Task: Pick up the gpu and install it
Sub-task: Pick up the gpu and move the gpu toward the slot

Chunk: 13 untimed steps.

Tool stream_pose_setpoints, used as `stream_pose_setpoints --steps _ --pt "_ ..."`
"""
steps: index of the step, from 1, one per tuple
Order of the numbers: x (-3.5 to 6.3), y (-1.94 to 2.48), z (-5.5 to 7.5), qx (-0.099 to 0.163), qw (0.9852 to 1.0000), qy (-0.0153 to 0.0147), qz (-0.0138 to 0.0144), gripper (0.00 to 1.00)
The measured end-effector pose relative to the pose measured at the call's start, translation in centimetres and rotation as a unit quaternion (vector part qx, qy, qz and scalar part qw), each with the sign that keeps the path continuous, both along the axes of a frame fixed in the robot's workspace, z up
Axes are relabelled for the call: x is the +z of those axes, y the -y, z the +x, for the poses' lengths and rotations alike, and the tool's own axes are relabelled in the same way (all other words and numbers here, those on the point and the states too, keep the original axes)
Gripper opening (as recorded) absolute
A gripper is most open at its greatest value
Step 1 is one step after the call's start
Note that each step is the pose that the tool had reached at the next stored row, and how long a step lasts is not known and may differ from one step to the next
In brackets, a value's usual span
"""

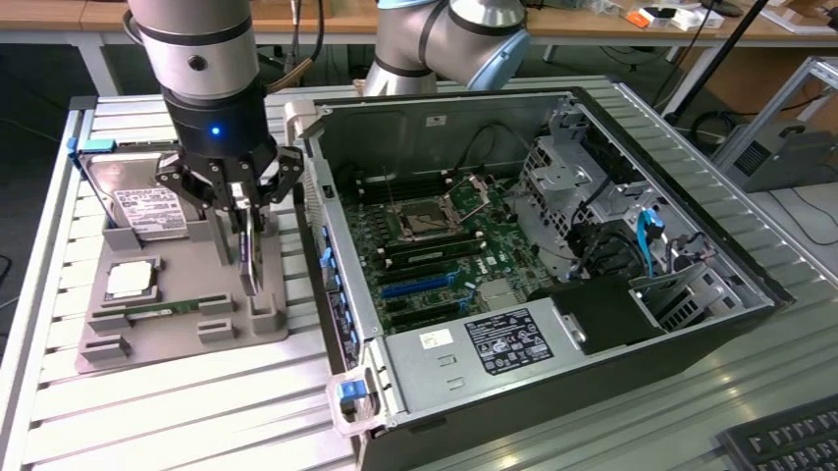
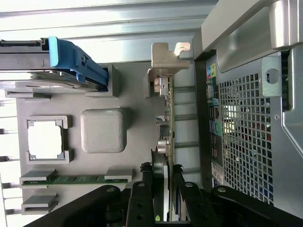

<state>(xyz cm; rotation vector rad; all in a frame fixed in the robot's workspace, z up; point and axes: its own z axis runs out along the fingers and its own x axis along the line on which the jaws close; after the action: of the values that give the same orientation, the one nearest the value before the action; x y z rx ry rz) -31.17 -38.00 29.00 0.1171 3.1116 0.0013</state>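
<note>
Now my gripper (image 1: 246, 218) is closed narrow on the gpu (image 1: 247, 267), which hangs on edge above the gray holder (image 1: 196, 263). The computer case (image 1: 392, 118) is at three o'clock in the exterior view. Pinched only along its upper edge, the card could tilt or snag its slot, I judge.

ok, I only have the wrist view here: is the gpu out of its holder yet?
Observer: Yes. The gpu hangs on edge above the gray holder, with the gripper at its top edge.
Operator: Is the case open?
Observer: Yes. The case lies on its side, open upward, on the exterior view's right of the holder.
Operator: Slots free?
Observer: The blue slots on the motherboard look empty.
</note>
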Motion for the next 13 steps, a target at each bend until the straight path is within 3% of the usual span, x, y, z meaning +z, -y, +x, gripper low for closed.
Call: stream_pose_setpoints --steps 13 --pt "0.46 0.0 0.0 0.0 1.0 0.0 0.0 0.27"
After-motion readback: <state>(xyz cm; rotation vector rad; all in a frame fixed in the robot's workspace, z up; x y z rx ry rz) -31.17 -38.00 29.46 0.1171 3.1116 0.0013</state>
